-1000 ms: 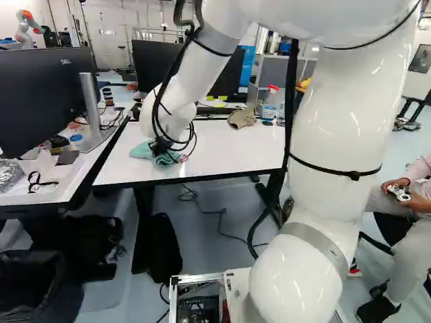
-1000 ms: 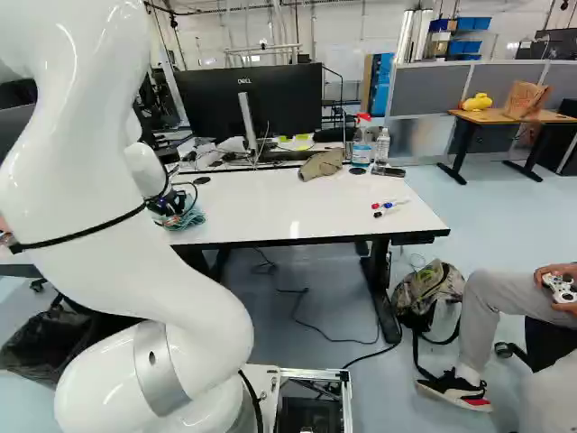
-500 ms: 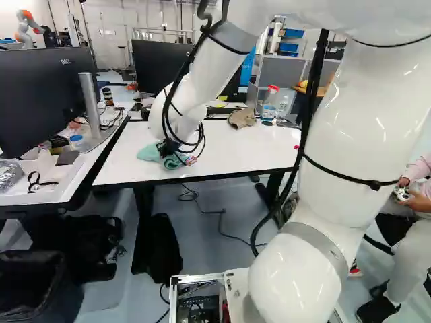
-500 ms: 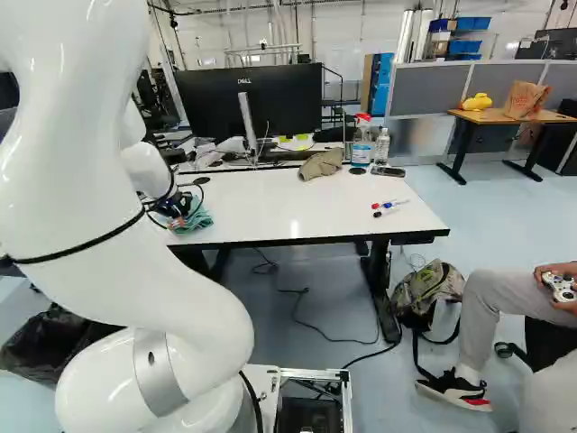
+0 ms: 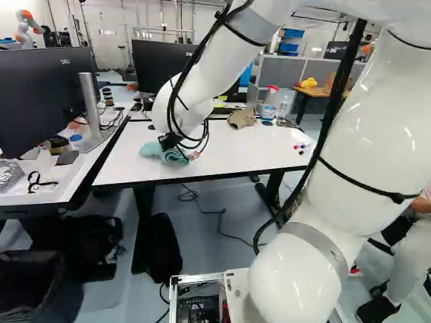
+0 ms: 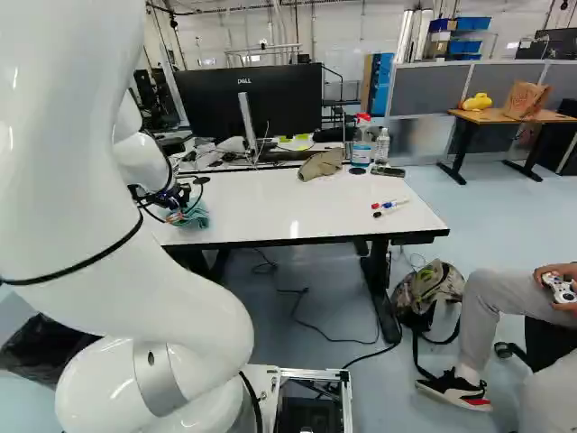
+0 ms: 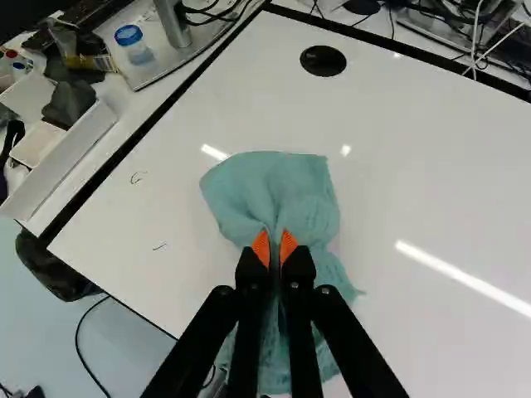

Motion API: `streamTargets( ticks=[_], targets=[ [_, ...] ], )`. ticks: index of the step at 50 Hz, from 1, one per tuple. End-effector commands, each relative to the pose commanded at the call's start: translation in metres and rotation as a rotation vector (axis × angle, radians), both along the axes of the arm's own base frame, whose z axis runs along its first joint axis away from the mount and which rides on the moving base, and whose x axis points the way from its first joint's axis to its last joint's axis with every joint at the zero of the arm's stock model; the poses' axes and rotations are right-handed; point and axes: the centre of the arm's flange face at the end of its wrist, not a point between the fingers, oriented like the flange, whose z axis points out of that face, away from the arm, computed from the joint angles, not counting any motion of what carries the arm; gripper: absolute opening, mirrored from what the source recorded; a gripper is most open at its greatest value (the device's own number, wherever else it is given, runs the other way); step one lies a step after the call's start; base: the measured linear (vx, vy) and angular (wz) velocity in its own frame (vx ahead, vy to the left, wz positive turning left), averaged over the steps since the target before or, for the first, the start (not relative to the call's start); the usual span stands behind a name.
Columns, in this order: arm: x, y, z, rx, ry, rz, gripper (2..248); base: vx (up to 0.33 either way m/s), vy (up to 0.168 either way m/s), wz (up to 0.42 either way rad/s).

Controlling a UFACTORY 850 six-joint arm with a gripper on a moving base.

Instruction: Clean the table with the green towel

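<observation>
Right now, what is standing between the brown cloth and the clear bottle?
The spray bottle with the red top, as the right base view shows.

The green towel (image 6: 197,217) lies on the table (image 6: 315,209) — markers (image 6: 389,205) well apart.

Base views face ahead from before the shared white rectangular tabletop (image 5: 236,151); wrist view faces down, close above it.

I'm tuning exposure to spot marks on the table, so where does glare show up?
Wrist view: a long bright streak on the white tabletop beside the green towel, and small glints near the towel's far edge; the dark marks sit outside them. Right base view: a bright patch towards the tabletop's near edge. Left base view: highlights on the glossy arm.
</observation>
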Motion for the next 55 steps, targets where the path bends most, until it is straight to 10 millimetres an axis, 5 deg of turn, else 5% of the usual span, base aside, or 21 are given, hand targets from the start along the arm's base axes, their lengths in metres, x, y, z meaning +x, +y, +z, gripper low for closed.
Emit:
streamTargets(
  ticks=[33, 55],
  targets=[
    [-0.009, -0.056, 0.003, 0.005, -0.01, -0.105, 35, 0.0, 0.0, 0.0],
    [-0.005, -0.052, 0.008, 0.01, -0.019, -0.101, 35, 0.0, 0.0, 0.0]
  ],
)
